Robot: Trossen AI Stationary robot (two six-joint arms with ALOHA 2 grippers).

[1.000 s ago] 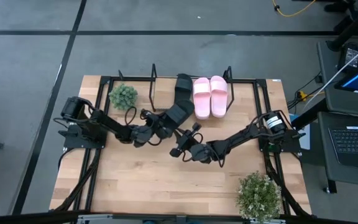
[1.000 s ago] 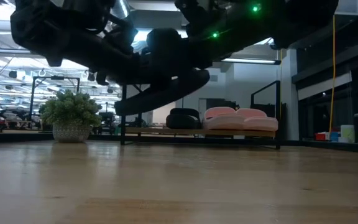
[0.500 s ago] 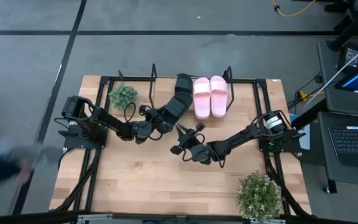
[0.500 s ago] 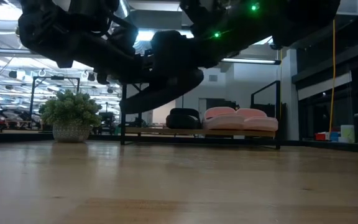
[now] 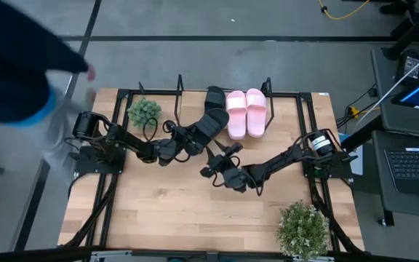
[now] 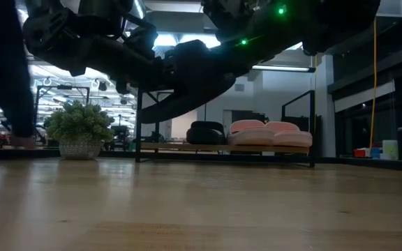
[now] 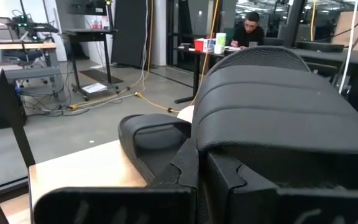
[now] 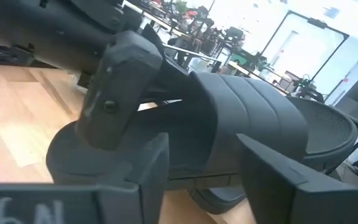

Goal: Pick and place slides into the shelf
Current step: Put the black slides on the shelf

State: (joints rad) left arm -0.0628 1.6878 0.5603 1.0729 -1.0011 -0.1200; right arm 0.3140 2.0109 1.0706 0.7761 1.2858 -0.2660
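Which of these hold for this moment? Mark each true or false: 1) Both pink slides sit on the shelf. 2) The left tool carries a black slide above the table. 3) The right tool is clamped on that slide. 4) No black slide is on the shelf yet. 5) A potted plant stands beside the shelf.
1) True: the pink slides lie side by side on the shelf.
2) True: the left tool is shut on the black slide, lifted off the table.
3) False: the right tool is open, just beside the slide.
4) False: another black slide already rests beside the pink pair.
5) True: a potted plant stands there.
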